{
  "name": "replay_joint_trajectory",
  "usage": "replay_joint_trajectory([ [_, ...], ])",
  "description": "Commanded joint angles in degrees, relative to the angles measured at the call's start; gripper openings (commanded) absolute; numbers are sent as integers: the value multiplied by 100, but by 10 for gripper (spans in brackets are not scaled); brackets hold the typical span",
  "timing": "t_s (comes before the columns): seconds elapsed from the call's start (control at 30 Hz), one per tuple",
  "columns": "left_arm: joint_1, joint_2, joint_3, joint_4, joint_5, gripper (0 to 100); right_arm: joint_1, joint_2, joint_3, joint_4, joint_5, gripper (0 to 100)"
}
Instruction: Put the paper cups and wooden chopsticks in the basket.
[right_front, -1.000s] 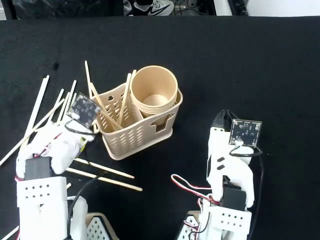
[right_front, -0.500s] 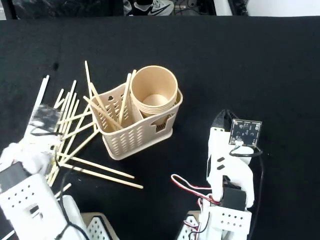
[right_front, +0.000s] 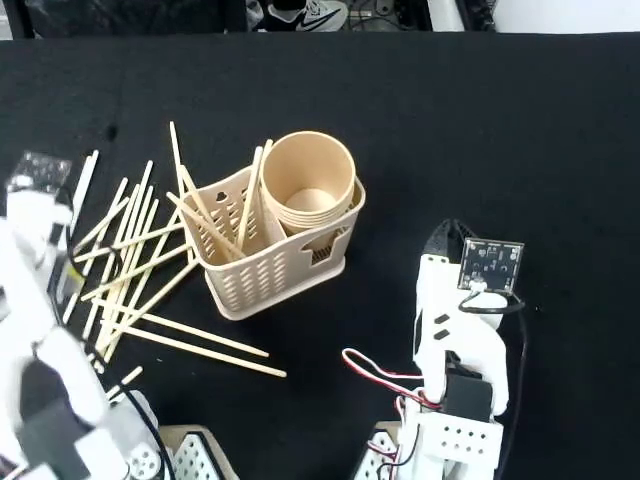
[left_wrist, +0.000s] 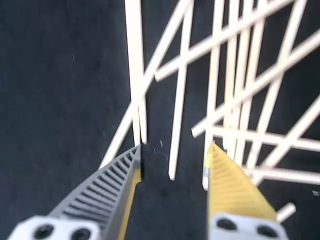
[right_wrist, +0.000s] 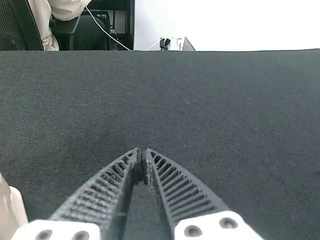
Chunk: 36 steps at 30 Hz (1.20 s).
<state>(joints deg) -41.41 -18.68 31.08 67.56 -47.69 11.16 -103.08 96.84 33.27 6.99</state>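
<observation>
At the near edge of the worktop (right_front: 500, 120) we find the right arm parked well apart from the work; its hand (right_wrist: 143, 159) has its fingers pressed together on nothing, with bare black cloth ahead of it. The left hand (left_wrist: 176, 149) is partly open and points down over the loose wooden chopsticks (left_wrist: 134, 75). The end of one stick lies in the gap between the two fingers, though we cannot tell from this angle whether either finger touches it. No stick is gripped. From overhead, these loose chopsticks (right_front: 200, 349) lie scattered and crossed on the cloth just beside the basket (right_front: 275, 270), between it and the left arm, with two long ones angled toward the near side. Beyond them the basket stands upright. The paper cups (right_front: 310, 195) sit nested in its larger compartment, and several chopsticks (right_front: 249, 200) lean in the narrower one, their ends standing above the rim. We judge the cup portion complete as far as can be seen, since no cup remains on the cloth, and the chopstick portion well short: more sticks appear to lie outside than inside. The left wrist view supplies the finger spread and the stick lying in the gap, which the arm's own body hides from overhead. The overhead view alone supplies the basket's contents and the extent of the remaining pile.
</observation>
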Motion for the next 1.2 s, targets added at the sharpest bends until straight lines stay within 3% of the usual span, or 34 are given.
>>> replay_joint_trajectory([
  [0.0, 400, 1371, -1552, -18, 35, 213, -97, -259, -31, 18, 62, 13],
  [0.4, 514, 5090, -4646, -18, 527, 207, -97, -259, -31, 9, 62, 13],
  [0.5, 514, 5635, -5077, 88, 510, 115, -97, -259, -31, 9, 62, 13],
  [0.57, 532, 5688, -5244, 422, 484, 26, -97, -259, -31, 0, 62, 13],
  [0.87, 558, 5442, -5719, 1556, 527, 29, -97, -259, -31, 0, 62, 13],
  [1.17, 523, 3701, -5429, 2092, 879, 29, -97, -259, -31, 0, 62, 13],
])
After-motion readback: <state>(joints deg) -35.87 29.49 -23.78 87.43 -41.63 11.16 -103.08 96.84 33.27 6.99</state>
